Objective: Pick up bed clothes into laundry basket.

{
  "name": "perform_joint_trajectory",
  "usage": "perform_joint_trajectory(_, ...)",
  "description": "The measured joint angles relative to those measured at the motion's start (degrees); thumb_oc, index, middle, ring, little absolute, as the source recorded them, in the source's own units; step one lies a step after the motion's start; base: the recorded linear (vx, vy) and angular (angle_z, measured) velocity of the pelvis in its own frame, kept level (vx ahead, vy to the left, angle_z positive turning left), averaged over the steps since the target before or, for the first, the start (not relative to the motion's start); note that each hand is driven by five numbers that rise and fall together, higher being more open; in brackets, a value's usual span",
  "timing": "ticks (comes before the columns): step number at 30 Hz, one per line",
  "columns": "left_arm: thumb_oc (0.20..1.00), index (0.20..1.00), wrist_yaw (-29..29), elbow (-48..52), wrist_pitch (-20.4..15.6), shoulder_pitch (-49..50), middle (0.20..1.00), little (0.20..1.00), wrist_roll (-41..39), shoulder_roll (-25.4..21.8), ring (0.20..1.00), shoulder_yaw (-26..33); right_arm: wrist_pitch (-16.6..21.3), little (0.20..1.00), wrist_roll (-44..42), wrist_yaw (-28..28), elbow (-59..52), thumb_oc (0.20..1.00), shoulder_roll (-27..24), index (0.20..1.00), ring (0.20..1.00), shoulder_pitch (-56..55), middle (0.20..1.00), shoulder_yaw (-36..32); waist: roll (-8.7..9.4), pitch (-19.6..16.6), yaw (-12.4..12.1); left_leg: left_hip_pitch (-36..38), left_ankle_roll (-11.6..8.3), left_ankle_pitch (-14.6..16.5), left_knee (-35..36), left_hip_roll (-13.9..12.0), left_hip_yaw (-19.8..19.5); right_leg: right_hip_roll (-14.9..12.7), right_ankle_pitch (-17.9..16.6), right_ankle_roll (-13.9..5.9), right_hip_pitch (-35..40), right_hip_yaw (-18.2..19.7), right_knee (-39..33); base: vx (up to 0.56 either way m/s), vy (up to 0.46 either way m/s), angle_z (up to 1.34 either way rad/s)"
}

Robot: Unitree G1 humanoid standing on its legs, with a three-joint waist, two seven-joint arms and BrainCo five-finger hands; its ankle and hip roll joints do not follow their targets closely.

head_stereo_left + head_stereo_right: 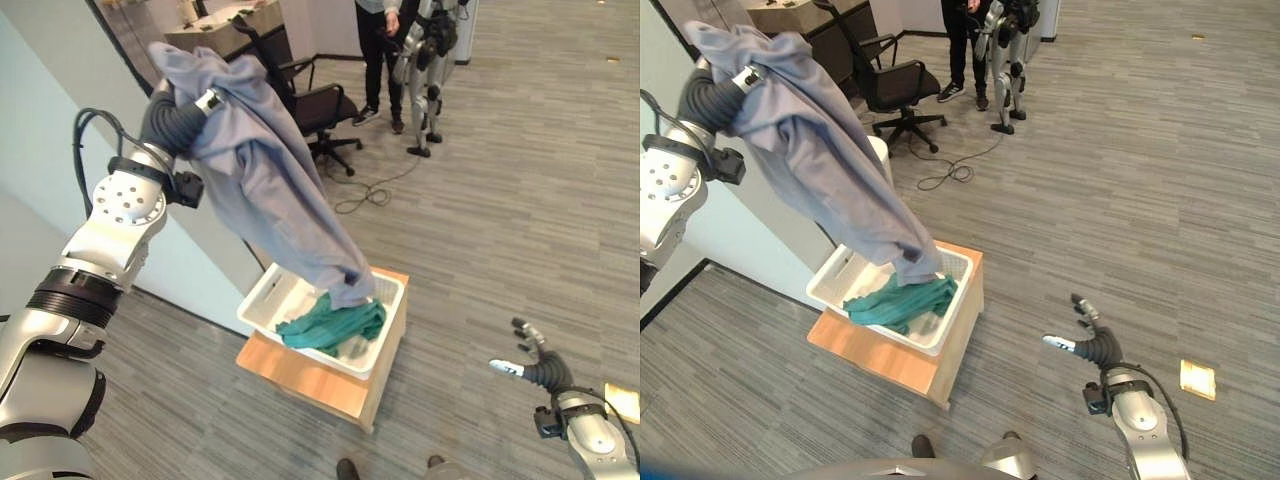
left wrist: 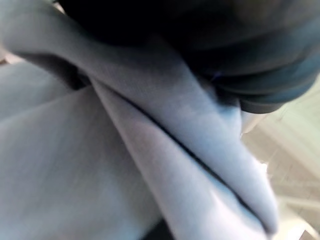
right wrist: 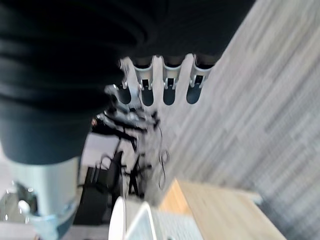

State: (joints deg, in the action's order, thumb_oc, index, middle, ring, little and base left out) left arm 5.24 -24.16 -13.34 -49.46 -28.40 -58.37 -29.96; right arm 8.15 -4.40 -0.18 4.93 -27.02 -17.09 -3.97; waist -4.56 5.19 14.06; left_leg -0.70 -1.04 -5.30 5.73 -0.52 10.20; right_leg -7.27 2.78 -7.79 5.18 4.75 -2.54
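One grey cloth (image 1: 265,175). One green cloth (image 1: 335,325). One white basket (image 1: 262,296). One wooden stand (image 1: 310,380). One black chair (image 1: 320,105). One person (image 1: 378,50).

The left hand (image 1: 205,100) is wrapped in the grey bed sheet (image 1: 270,180), its fingers closed on it; in the left wrist view the sheet's folds lie blurred against the lens. The sheet's lower end covers part of the green cloth (image 1: 335,325) and the far inside of the white laundry basket (image 1: 262,300). The person (image 1: 380,50) by the office chair (image 1: 310,100) is cut off at the top edge, and the second robot (image 1: 430,60) beside them likewise.
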Motion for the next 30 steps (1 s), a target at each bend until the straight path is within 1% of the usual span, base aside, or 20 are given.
perform_joint_trajectory(2,0.2,0.2,-1.3,1.4,0.2,0.2,0.2,0.2,1.0,0.0,0.2,-1.8,0.0,1.0,0.1,-0.9,0.0,1.0,0.0,1.0,1.0,0.2,1.0,-0.2,-0.03,0.0,-0.1,0.0,0.01,0.0,0.0,0.0,0.0,0.0,0.0,-0.01,0.0,-0.1,0.0,0.0,0.0,0.0)
perform_joint_trajectory(5,0.2,0.2,-2.4,4.0,0.2,1.6,0.2,0.2,4.1,0.6,0.2,-2.8,0.1,1.0,0.6,-1.1,-0.2,1.0,0.0,1.0,1.0,0.6,1.0,-0.1,-0.09,0.1,-0.1,0.0,0.1,-0.1,0.0,0.1,-0.1,0.0,0.0,-0.03,0.0,-0.1,-0.1,0.0,0.0,0.0)
perform_joint_trajectory(6,0.2,0.2,-3.3,4.2,0.2,2.1,0.2,0.2,5.0,2.2,0.2,-3.7,0.1,1.0,2.0,-1.3,-0.2,1.0,-0.3,1.0,1.0,1.1,1.0,-0.1,-0.21,0.2,-0.1,0.0,0.19,-0.1,0.0,0.1,-0.1,0.0,0.0,-0.06,0.1,-0.2,-0.1,0.0,0.0,0.0)
perform_joint_trajectory(8,0.2,0.2,-4.2,4.6,0.3,3.4,0.2,0.2,5.8,3.8,0.2,-4.9,0.1,1.0,2.8,-2.0,-0.2,1.0,-0.7,1.0,1.0,2.3,1.0,0.2,-0.54,0.9,0.0,-0.1,0.14,-0.1,0.0,0.2,-0.1,0.0,0.1,-0.11,-0.1,-0.2,0.1,-0.04,0.01,0.01)
perform_joint_trajectory(10,0.2,0.2,-4.7,5.1,0.5,4.0,0.2,0.2,7.5,4.5,0.2,-6.1,0.1,1.0,3.6,-2.3,-0.2,1.0,-1.3,1.0,1.0,2.7,1.0,0.3,-0.79,1.5,0.0,-0.2,0.08,-0.1,0.0,0.3,-0.1,-0.1,0.1,-0.17,-0.3,-0.2,0.2,-0.06,0.008,-0.01)
perform_joint_trajectory(11,0.2,0.2,-5.6,5.3,0.8,5.3,0.2,0.2,9.6,4.8,0.2,-6.4,0.1,1.0,4.3,-2.5,-0.2,1.0,-1.4,1.0,1.0,3.1,1.0,0.3,-0.95,1.9,0.0,-0.8,0.01,0.0,0.0,0.2,-0.1,0.1,0.1,-0.22,-1.0,-0.1,0.5,-0.06,0.005,-0.01)
perform_joint_trajectory(13,0.2,0.2,-5.6,5.2,1.1,6.9,0.2,0.2,11.1,6.0,0.2,-6.3,0.1,1.0,4.4,-2.7,-0.2,1.0,-1.5,1.0,1.0,3.3,1.0,0.4,-1.08,2.3,0.0,-1.4,0.06,-0.1,0.0,0.2,-0.1,0.1,0.1,-0.22,-2.0,0.0,0.8,-0.07,0.008,-0.01)
perform_joint_trajectory(15,0.2,0.2,-6.1,4.9,1.9,8.7,0.2,0.2,14.4,7.5,0.2,-7.8,0.1,1.0,4.4,-3.2,-0.2,1.0,-2.4,1.0,1.0,3.7,1.0,0.6,-0.86,3.8,0.1,-1.9,0.42,-0.3,0.0,0.2,-0.1,0.1,0.0,-0.31,-2.3,-0.1,0.8,-0.07,0.011,0.0)
perform_joint_trajectory(16,0.2,0.2,-6.1,4.2,1.7,8.6,0.2,0.2,18.1,7.7,0.2,-9.2,0.1,1.0,4.4,-3.5,-0.2,1.0,-2.9,1.0,1.0,3.7,1.0,1.0,-0.74,3.9,0.2,-2.3,0.48,-0.4,0.0,0.2,0.0,0.1,0.0,-0.32,-3.0,0.0,0.9,-0.04,0.011,-0.01)
perform_joint_trajectory(17,0.2,0.2,-6.5,1.8,1.6,8.2,0.2,0.2,25.0,8.3,0.2,-11.9,0.1,1.0,4.5,-3.9,-0.2,1.0,-3.6,1.0,1.0,4.2,1.0,1.9,-0.11,4.8,0.2,-2.5,0.78,-0.6,0.0,0.3,0.0,0.1,-0.1,-0.42,-3.0,0.0,0.9,-0.04,0.011,-0.03)
perform_joint_trajectory(19,0.2,0.2,-7.1,-4.8,1.5,9.4,0.2,0.2,30.8,12.6,0.2,-13.2,0.2,1.0,4.5,-4.3,-0.2,1.0,-3.7,1.0,1.0,4.8,1.0,3.4,0.69,5.6,0.2,-2.4,0.77,-0.6,0.0,0.3,0.2,0.0,-0.1,-0.44,-3.0,0.3,0.9,-0.07,0.01,-0.05)
perform_joint_trajectory(20,0.2,0.2,-7.5,-8.9,1.5,9.9,0.2,0.2,34.1,15.4,0.2,-13.6,0.3,1.0,4.5,-4.3,-0.5,1.0,-3.9,1.0,1.0,5.0,1.0,3.9,1.7,6.3,0.7,-2.7,0.77,-0.6,0.0,0.3,0.4,0.1,-0.1,-0.44,-3.7,0.5,1.1,-0.06,0.007,-0.05)
perform_joint_trajectory(21,0.2,0.2,-7.6,-12.1,2.1,10.2,0.2,0.2,36.4,17.4,0.2,-13.7,0.5,1.0,4.5,-4.3,-0.9,1.0,-4.0,1.0,1.0,5.3,1.0,4.4,2.16,6.9,0.6,-2.9,0.81,-0.6,-0.1,0.3,0.4,0.0,-0.1,-0.46,-3.7,0.5,1.1,-0.04,0.007,-0.05)
perform_joint_trajectory(22,0.2,0.2,-7.6,-12.8,2.4,10.3,0.2,0.2,37.8,17.8,0.2,-14.2,0.7,1.0,4.5,-4.3,-1.1,1.0,-3.9,1.0,1.0,5.4,1.0,4.4,2.66,7.3,1.0,-3.1,0.84,-0.6,-0.3,0.2,0.5,0.1,-0.1,-0.48,-4.0,0.6,1.2,-0.04,0.002,-0.02)
perform_joint_trajectory(23,0.2,0.2,-7.6,-14.0,2.4,10.4,0.2,0.2,41.4,18.6,0.2,-15.3,0.9,1.0,4.5,-4.4,-2.0,1.0,-4.0,1.0,1.0,5.7,1.0,4.4,3.54,8.4,1.5,-3.3,1.04,-0.8,-0.3,0.3,0.5,0.0,-0.2,-0.52,-4.2,0.7,1.2,-0.06,-0.005,-0.03)
perform_joint_trajectory(24,0.2,0.2,-7.4,-15.7,2.3,10.3,0.2,0.2,43.6,19.8,0.2,-15.3,1.1,1.0,4.5,-4.5,-2.3,1.0,-4.0,1.0,1.0,5.7,1.0,4.5,3.83,8.7,1.4,-3.3,1.04,-0.8,-0.3,0.3,0.6,0.0,-0.2,-0.53,-4.2,0.7,1.2,-0.05,-0.011,-0.03)
perform_joint_trajectory(26,0.2,0.2,-6.7,-17.6,2.6,10.3,0.2,0.2,46.4,21.7,0.2,-15.4,1.9,1.0,4.5,-4.5,-2.4,1.0,-4.0,1.0,1.0,5.8,1.0,4.6,4.62,9.2,1.6,-3.4,0.99,-0.7,-0.3,0.3,0.9,0.0,-0.2,-0.53,-4.8,0.8,1.5,-0.02,-0.008,-0.08)
perform_joint_trajectory(28,0.2,0.2,-5.4,-19.7,2.7,10.4,0.2,0.2,47.7,24.9,0.2,-13.6,2.1,1.0,4.5,-4.5,-3.2,1.0,-4.0,1.0,1.0,6.0,1.0,4.8,4.87,9.7,1.3,-3.8,0.96,-0.7,-0.3,0.1,1.5,0.1,-0.2,-0.54,-5.2,0.9,1.5,0.0,-0.012,-0.07)
perform_joint_trajectory(30,0.2,0.2,-5.4,-20.1,2.7,10.5,0.2,0.2,47.7,25.7,0.2,-13.2,2.1,1.0,4.5,-4.5,-4.1,1.0,-4.0,1.0,1.0,5.9,1.0,4.9,4.92,9.7,1.4,-3.8,0.8,-0.6,-0.3,0.0,1.5,0.2,-0.2,-0.54,-5.2,1.0,1.5,0.0,-0.002,-0.02)
